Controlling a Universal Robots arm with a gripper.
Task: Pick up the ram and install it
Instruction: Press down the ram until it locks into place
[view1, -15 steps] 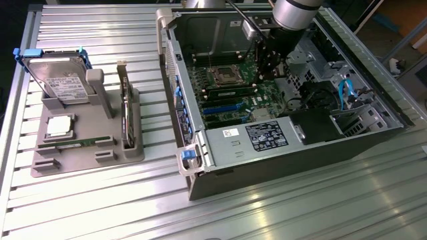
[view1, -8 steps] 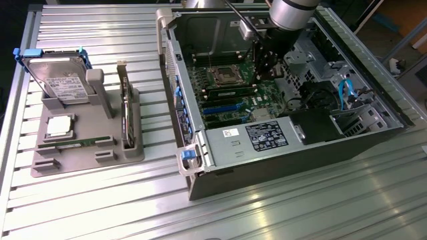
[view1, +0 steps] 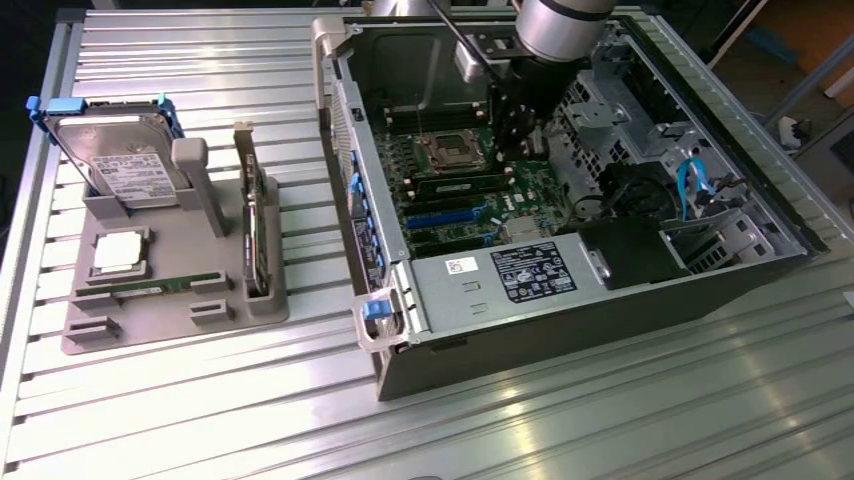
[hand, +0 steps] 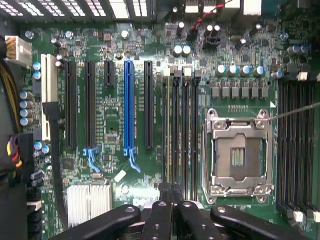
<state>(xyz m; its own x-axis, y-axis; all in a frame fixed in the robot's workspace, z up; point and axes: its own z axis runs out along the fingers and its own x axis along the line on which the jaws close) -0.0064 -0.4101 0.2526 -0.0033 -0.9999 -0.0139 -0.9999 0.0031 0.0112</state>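
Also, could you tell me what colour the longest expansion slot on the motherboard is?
Blue; the expansion slot shows best in the wrist view, among black neighbours.

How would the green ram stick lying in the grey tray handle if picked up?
The ram looks thin and narrow, so probably light and fairly stiff. It lies low in the tray, so likely hard to grip.

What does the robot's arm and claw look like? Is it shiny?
The arm is a round tube, shiny silver-grey, with a black part below it and a thin black cable running beside it. The claw is black, with smooth, rounded fingers dotted with small round screw holes.
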